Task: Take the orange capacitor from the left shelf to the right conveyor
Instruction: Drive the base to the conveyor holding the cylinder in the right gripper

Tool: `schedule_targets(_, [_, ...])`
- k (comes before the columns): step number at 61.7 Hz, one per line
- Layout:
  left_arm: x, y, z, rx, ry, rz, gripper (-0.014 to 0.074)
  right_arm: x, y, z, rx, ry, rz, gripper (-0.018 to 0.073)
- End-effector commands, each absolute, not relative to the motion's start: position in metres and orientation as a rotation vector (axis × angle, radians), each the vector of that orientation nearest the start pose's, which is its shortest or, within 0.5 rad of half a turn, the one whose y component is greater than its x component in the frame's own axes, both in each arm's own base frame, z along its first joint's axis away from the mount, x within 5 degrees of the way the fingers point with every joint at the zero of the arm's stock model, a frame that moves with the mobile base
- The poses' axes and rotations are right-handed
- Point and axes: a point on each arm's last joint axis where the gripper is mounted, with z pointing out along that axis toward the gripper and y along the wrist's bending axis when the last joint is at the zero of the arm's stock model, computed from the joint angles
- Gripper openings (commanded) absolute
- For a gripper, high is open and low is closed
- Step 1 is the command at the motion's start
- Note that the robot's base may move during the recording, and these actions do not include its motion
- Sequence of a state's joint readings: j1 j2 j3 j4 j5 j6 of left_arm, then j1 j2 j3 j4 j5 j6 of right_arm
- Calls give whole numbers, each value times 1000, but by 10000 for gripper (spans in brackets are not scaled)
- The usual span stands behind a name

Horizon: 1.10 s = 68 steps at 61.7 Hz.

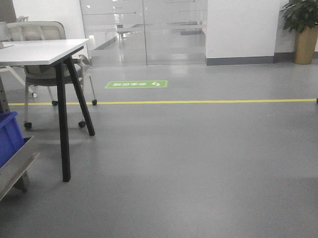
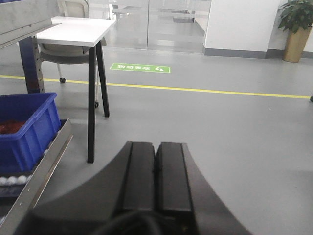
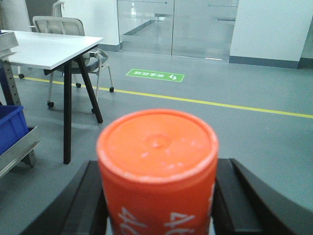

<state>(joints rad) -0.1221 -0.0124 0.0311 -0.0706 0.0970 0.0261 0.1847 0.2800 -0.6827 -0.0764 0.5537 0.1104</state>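
My right gripper [image 3: 161, 200] clamps the orange capacitor [image 3: 157, 156] by its barrel (stiff, light, likely slick, I'd judge), right of the table [image 3: 44, 49].

The orange capacitor [image 3: 157, 152] is a stout cylinder. Its flat round end faces the camera, with a small centre dimple and a pale scuffed rim. White digits mark its side. It sits clamped between the black fingers [image 3: 78, 208] of the right gripper [image 3: 157, 205].
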Motion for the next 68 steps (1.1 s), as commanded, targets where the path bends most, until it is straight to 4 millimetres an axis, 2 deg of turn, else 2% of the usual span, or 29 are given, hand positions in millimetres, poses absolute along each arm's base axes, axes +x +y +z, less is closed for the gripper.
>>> schedule_targets(1, [55, -7, 204, 54, 1503, -137, -127, 41, 4, 384, -93, 1533, 138, 121])
schedule_targets(68, [55, -7, 204, 54, 1503, -137, -127, 41, 4, 384, -93, 1533, 138, 121])
